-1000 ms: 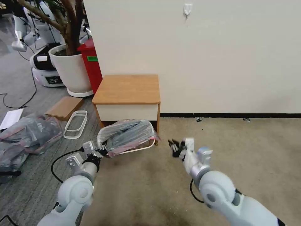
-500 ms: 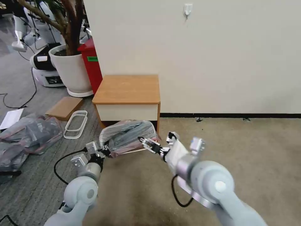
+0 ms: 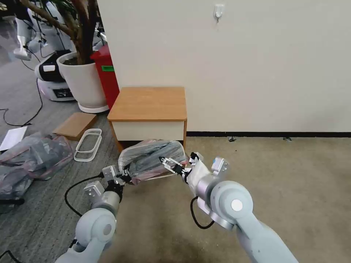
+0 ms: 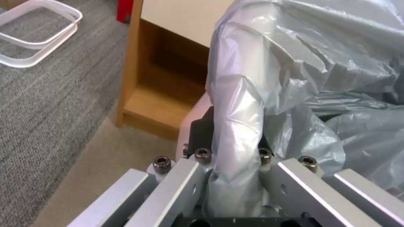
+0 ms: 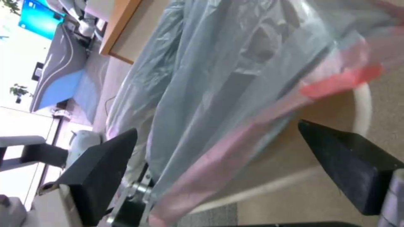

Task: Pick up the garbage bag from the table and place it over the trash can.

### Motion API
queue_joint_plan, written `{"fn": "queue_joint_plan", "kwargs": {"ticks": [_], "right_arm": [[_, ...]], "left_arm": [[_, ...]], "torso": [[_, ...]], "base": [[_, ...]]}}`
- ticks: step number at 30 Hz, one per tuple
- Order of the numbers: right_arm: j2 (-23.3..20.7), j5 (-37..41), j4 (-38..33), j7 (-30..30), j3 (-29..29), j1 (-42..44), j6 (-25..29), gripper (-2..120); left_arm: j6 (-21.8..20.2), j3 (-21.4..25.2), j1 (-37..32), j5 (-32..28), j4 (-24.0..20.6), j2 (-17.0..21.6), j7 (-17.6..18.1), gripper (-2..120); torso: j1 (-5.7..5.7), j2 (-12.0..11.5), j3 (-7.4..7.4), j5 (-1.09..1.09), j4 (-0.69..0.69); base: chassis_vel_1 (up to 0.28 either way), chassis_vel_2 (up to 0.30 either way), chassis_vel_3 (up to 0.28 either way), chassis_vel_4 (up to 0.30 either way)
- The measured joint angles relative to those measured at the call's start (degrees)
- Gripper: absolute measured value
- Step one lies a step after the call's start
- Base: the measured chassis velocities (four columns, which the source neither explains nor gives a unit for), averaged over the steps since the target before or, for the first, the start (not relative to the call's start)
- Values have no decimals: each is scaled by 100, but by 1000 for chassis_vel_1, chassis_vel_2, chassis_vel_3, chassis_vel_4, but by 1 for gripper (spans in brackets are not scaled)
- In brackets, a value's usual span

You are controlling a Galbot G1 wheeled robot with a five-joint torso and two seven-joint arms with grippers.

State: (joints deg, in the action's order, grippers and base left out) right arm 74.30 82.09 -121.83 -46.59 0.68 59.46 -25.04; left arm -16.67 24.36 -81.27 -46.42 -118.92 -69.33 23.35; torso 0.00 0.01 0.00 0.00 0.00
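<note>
On the carpet just in front of the small light-brown wooden worktop [image 3: 148, 103] with its white drawer front, the thin crinkly translucent grey garbage bag [image 3: 151, 156] with a pinkish-red edge drapes over the cream-beige rectangular plastic trash can [image 3: 163, 176], whose pale rolled rim peeks out beneath the plastic. The left gripper [image 3: 122, 176] sits at the bag's left end, its jaws clamped on a gathered fold of plastic. The right gripper [image 3: 165, 163] reaches in from the right, jaws spread wide around the pink-edged hem without pinching it.
</note>
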Motion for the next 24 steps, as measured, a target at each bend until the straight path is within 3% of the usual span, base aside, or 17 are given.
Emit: {"fn": "queue_joint_plan", "kwargs": {"ticks": [5, 6, 8, 10, 15, 16, 22, 24], "right_arm": [[53, -109, 85, 72, 7, 15, 8, 91], [75, -154, 122, 102, 7, 24, 15, 83], [77, -168, 129, 111, 6, 26, 17, 81], [92, -259, 174, 168, 11, 38, 28, 69], [103, -366, 194, 224, 21, 50, 69, 54], [106, -465, 196, 310, 34, 66, 114, 39], [99, -594, 203, 502, 58, 124, 201, 21], [104, -682, 217, 623, 86, 159, 282, 9]], "left_arm": [[0, 2, -18, 3, -43, 18, 1, 3], [0, 2, -29, -4, -51, 19, -4, 3], [0, 2, -32, -3, -52, 19, -4, 3], [0, 2, -42, -5, -68, 12, -4, 3], [0, 3, -40, -10, -78, 18, -4, 3], [0, 15, -43, -11, -78, 26, -4, 3], [0, 17, -27, -15, -46, 13, -4, 3], [1, 15, -7, -21, -26, -2, -4, 3]], "torso": [[0, 0, 0, 0, 0], [0, 0, 0, 0, 0], [0, 0, 0, 0, 0], [0, 0, 0, 0, 0], [0, 0, 0, 0, 0], [0, 0, 0, 0, 0], [0, 0, 0, 0, 0], [0, 0, 0, 0, 0]], "base": [[0, 0, 0, 0], [0, 0, 0, 0], [0, 0, 0, 0], [0, 0, 0, 0], [0, 0, 0, 0], [0, 0, 0, 0], [0, 0, 0, 0], [0, 0, 0, 0]]}}
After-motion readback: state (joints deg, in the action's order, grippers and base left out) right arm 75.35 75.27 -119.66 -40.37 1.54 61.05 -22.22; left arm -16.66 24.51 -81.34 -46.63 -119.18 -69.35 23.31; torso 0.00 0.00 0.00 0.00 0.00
